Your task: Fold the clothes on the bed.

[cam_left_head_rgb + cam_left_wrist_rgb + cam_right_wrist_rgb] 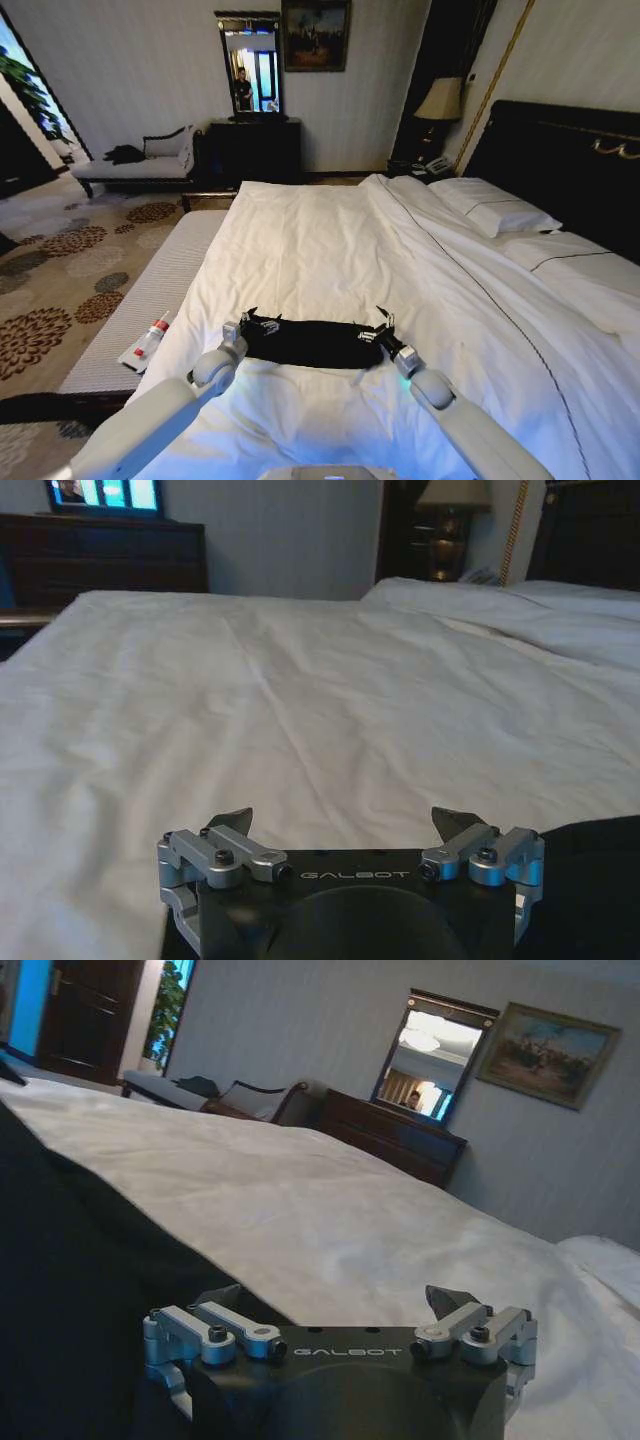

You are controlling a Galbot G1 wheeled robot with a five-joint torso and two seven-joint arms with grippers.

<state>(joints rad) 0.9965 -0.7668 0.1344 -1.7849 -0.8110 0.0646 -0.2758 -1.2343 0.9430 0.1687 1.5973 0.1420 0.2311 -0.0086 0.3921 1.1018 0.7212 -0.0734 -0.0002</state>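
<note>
The clothes point(312, 343), a black T-shirt, lie as a narrow band across the near part of the bed point(320, 240) on its white duvet. My left gripper point(258, 322) is at the band's left end and my right gripper point(378, 326) at its right end. Both are open and low over the duvet. In the left wrist view the left gripper point(342, 820) has its fingers spread wide with white duvet ahead, and the black fabric point(590, 880) lies beside it. In the right wrist view the right gripper point(335, 1298) is just as wide, with the black fabric point(70, 1290) alongside one finger.
A padded bench point(150, 300) runs along the bed's left side with a red-capped bottle point(150, 340) on it. Pillows point(495, 210) and the dark headboard point(570, 160) are at the right. A chaise point(140, 165) and a dark dresser point(255, 150) stand against the far wall.
</note>
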